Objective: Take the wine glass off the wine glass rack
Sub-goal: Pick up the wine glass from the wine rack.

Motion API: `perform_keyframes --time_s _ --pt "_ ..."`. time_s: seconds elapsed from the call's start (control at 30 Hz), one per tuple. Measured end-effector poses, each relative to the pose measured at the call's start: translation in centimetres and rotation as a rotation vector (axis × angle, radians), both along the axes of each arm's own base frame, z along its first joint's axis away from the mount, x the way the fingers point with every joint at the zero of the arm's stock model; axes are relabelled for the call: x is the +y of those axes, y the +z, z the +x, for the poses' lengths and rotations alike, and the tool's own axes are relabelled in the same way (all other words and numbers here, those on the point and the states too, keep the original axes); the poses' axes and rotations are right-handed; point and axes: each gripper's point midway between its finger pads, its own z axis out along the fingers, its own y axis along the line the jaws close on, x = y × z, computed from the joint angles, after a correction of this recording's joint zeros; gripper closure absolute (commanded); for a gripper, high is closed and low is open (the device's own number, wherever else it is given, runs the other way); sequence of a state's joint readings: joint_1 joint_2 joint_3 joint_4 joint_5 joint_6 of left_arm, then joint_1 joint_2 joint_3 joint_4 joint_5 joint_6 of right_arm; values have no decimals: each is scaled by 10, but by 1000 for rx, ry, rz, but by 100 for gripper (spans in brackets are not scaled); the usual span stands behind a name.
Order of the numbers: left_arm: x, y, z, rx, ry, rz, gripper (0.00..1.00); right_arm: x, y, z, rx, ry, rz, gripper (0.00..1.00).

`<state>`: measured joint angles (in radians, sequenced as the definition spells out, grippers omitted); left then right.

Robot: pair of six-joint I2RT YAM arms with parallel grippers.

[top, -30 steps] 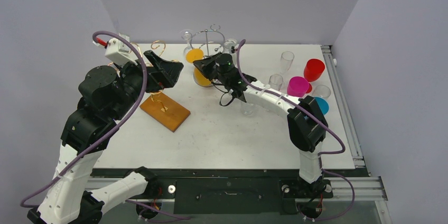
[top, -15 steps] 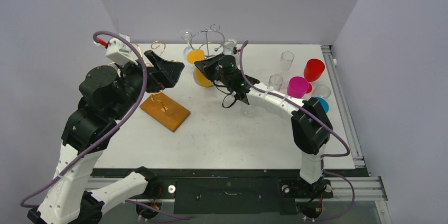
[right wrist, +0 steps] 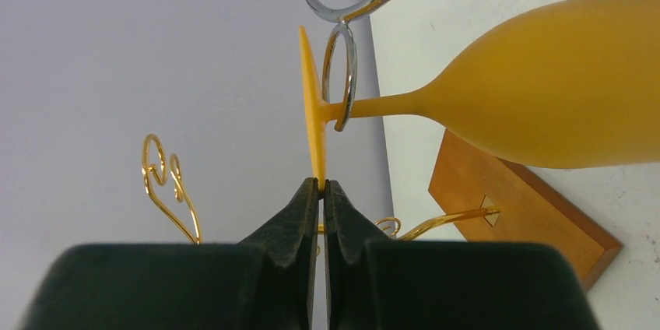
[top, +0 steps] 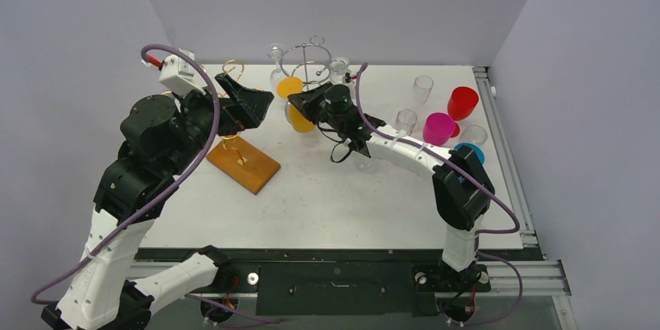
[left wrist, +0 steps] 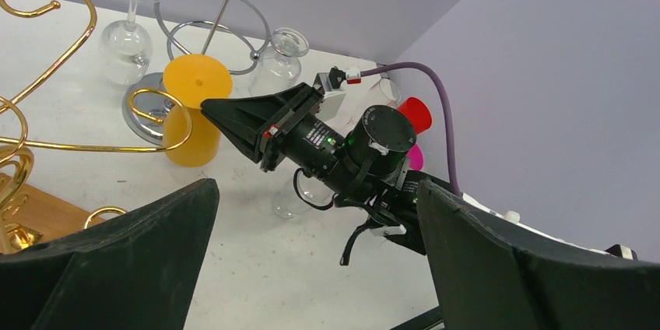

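Right gripper (right wrist: 321,184) is pinching the foot's rim of the yellow wine glass (right wrist: 545,104), which is hanging stem-in-loop on the silver rack (right wrist: 342,73), upper centre of the wrist frame. Left gripper (top: 257,106) is hovering spread wide. Best approach is probably sliding the stem out through the loop's opening (a thin edge-grip, likely slipping if twisted).

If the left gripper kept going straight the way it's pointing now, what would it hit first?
Probably the right gripper, pinched shut on the foot of the orange wine glass: it sits straight ahead of the open left gripper in the wrist view. Depth there is unclear.
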<state>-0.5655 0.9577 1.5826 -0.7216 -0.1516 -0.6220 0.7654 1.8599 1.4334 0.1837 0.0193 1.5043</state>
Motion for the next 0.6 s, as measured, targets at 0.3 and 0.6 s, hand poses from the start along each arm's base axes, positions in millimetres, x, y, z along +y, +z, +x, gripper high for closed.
perform_keyframes --time_s 0.3,0.6 --pt "-2 -1 1 3 -3 -4 4 2 13 -8 -22 38 34 100" --pt "-3 -1 2 9 -1 -23 4 -6 -2 -24 9 71 21 100"
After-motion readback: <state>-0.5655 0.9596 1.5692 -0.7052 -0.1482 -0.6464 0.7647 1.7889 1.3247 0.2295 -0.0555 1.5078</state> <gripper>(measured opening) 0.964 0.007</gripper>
